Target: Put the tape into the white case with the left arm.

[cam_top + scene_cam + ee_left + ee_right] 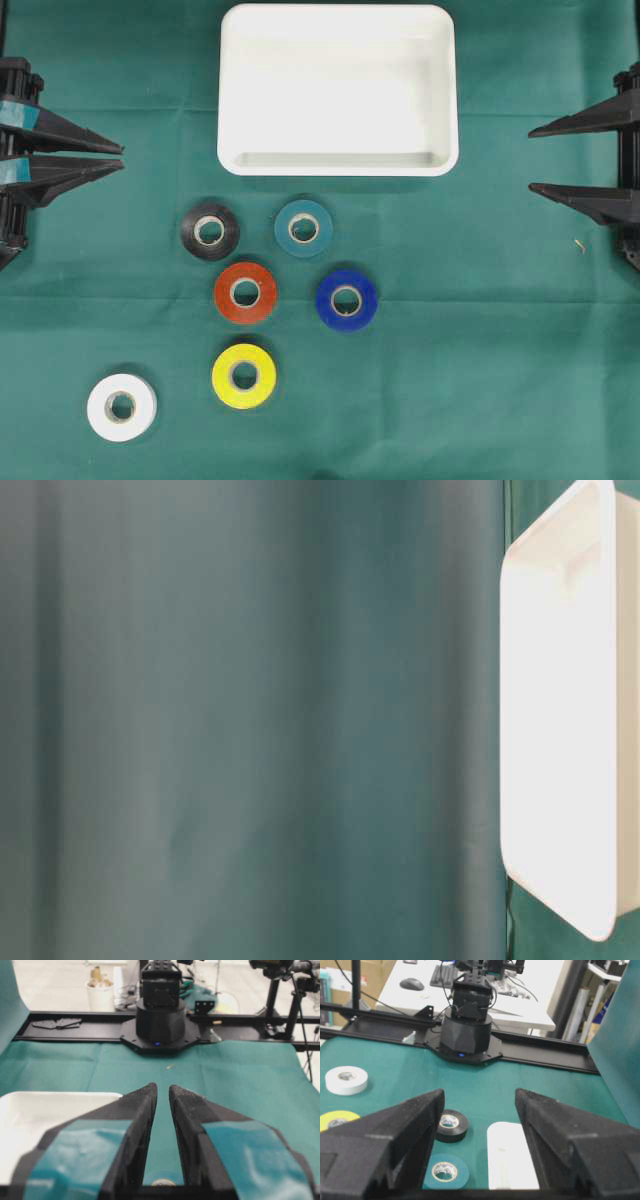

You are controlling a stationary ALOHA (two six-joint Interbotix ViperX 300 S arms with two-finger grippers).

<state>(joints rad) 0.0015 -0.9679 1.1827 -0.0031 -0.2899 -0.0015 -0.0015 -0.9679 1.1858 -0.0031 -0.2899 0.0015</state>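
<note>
1. Task status: I judge the task not yet started. The white case sits at the top centre of the overhead view on the green cloth, and I see nothing inside it.

2. Tape location: six rolls lie flat on the cloth below the case, none touching it. They are the black roll, the teal roll, the red-orange roll, the blue roll, the yellow roll and the white roll. The task does not say which roll is meant, so I cannot name the target.

3. Left gripper: it is parked at the left edge of the overhead view, well apart from every roll. Its teal-banded fingers stand nearly together with only a thin gap, and nothing is held between them. I read it as slightly open and empty.

4. Right gripper: it is parked at the right edge, jaws spread wide, holding nothing.

5. Remaining work: choose a roll, take it up with the left arm, carry it over the case rim and release it inside. All of this is still to do.

6. Orientation: each roll rests on a flat face with its core hole pointing straight up. Being round, no roll has a long axis on the table. The case lies with its long axis left to right in the overhead view, open side up.
</note>
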